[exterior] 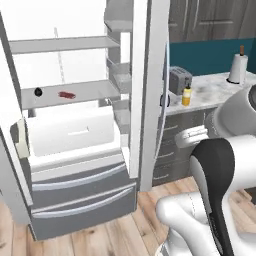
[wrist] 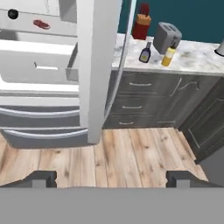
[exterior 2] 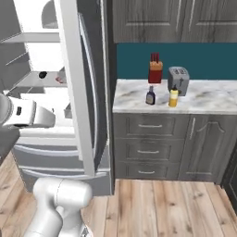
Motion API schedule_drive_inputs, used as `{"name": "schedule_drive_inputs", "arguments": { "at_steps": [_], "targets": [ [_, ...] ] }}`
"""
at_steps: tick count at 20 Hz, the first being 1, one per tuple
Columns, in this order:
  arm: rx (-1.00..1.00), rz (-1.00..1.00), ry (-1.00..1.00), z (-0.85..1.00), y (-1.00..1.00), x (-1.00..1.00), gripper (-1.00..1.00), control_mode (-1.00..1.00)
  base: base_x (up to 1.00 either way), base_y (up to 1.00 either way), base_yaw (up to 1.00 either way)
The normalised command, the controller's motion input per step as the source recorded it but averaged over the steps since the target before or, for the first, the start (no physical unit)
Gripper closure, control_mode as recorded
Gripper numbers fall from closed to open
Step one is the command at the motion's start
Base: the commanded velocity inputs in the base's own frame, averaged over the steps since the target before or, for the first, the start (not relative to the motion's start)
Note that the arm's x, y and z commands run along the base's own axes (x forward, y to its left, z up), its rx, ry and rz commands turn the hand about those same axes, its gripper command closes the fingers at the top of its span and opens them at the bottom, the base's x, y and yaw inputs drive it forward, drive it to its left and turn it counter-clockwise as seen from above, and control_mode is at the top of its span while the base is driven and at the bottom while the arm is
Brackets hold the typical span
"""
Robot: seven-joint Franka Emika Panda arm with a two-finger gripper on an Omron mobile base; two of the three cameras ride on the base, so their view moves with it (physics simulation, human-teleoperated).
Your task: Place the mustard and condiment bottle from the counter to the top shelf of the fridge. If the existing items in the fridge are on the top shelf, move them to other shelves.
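Progress: judged barely begun; both bottles on the counter (exterior 2: 203,104), nothing carried, fridge (exterior: 70,140) already open
Mustard (exterior 2: 173,98): yellow bottle upright on the counter, just in front of the toaster (exterior 2: 178,79); also seen in the left base view, beside the toaster
Condiment bottle (exterior 2: 150,96): dark bottle with pale label, upright, left of the mustard, near but apart from it, in front of the knife block (exterior 2: 155,69)
Top shelf (exterior: 62,45): looks bare as far as visible, so probably no clearing needed; far left part hidden
Lower shelf (exterior: 70,95): small dark round item (exterior: 38,92) and a red item (exterior: 66,94), apart from each other; already off the top shelf
Door (exterior 2: 76,88): standing open between fridge interior and counter, edge-on to the cameras
Left to do: fetch each bottle, carry round the door, set both on the top shelf
Claw (wrist: 112,179): two dark tips far apart at the bottom of the hand view, so wide open; nothing between them, touching nothing, hanging above wooden floor (wrist: 131,153), well away from counter and bottles
Other: paper roll (exterior: 238,68) at the far end of the counter, not part of the job
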Motion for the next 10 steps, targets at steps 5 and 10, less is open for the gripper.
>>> {"name": "schedule_drive_inputs", "arguments": {
  "at_steps": [5, 10],
  "targets": [
    [0.0, 0.0, 0.0, 0.0, 0.0, 0.0, -1.0, 1.0, 0.77, -1.0, -0.27],
    [0.0, 0.0, 0.0, 0.0, 0.0, 0.0, -1.0, 1.0, 0.83, -1.0, -0.13]
  ]
}}
